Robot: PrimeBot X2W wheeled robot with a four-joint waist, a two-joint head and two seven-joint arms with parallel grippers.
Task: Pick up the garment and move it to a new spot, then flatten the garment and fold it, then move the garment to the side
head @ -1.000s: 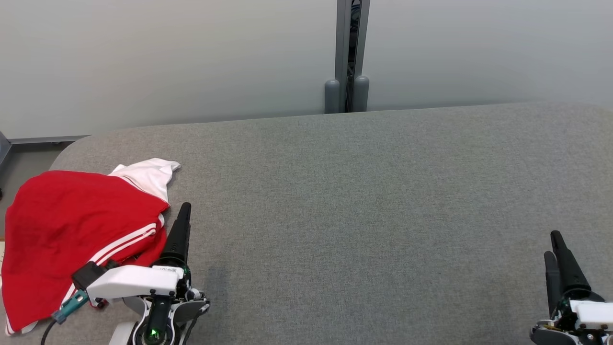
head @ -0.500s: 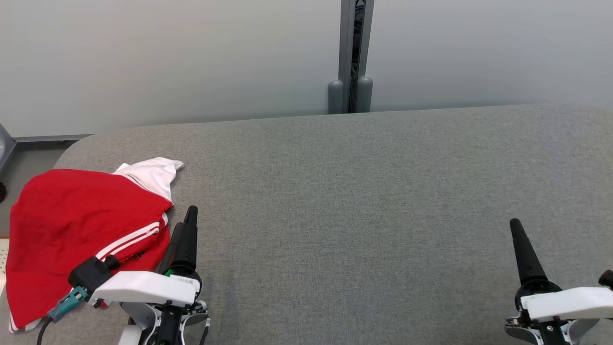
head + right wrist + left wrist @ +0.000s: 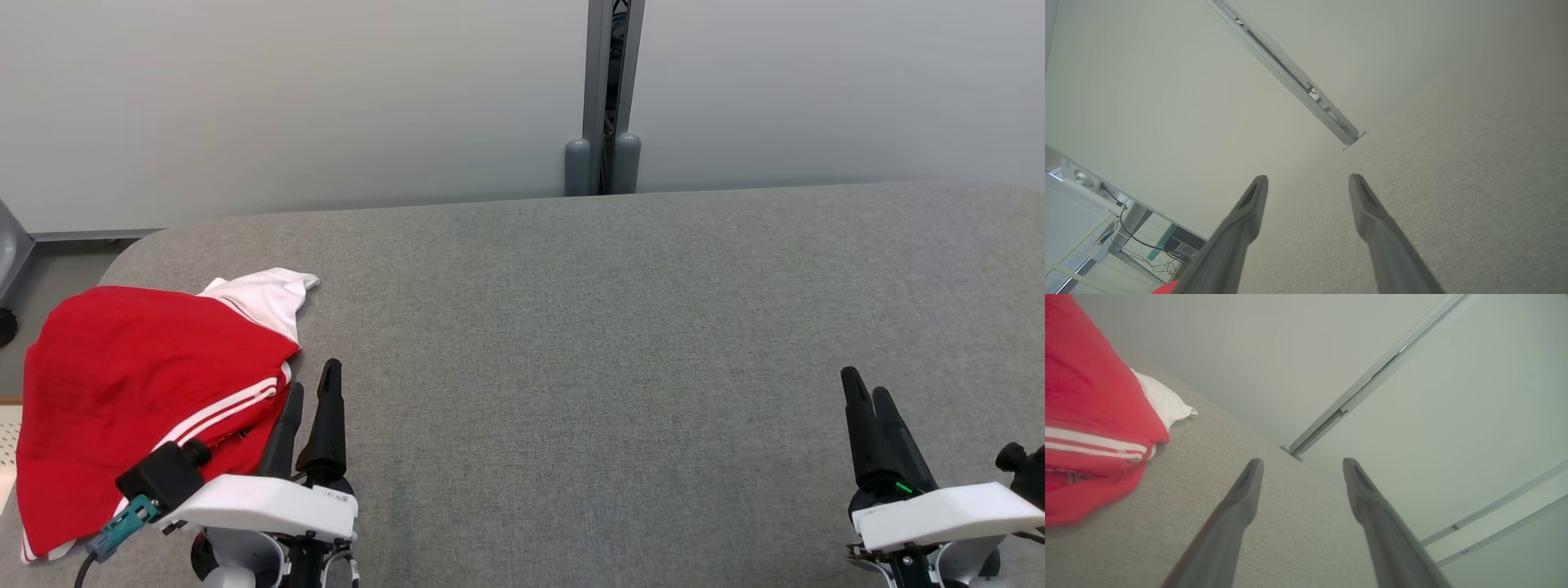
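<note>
A red garment [image 3: 139,392] with 2 white stripes [image 3: 220,408] lies bunched at the left end of a grey fabric-covered surface [image 3: 571,327], close to its rounded corner. A white part of the cloth [image 3: 265,298] sticks out from its far edge. It is folded over itself rather than spread flat, and its near-left hem reaches the lower left of the head view.

The left gripper [image 3: 313,377] sits just beside the garment's right edge, its 2 dark fingers pointing away from the robot. From the head camera, the inner finger stands against the red cloth, though whether it touches cannot be told. In the left wrist view the left gripper's [image 3: 1302,463] fingers stand spread with only grey fabric between them, and the garment [image 3: 1081,416] lies off to their left, so the gripper is released and holds nothing. A teal connector [image 3: 122,527] and a black cable hang from this wrist's white housing.

The right gripper [image 3: 865,384] hovers well apart from the garment, over the bare right end of the surface. In the right wrist view its [image 3: 1308,179] fingers are likewise spread and empty.

Behind the surface stands a pale wall, split by a grey metal post [image 3: 605,82] with 2 rounded caps [image 3: 577,155] at its foot.
</note>
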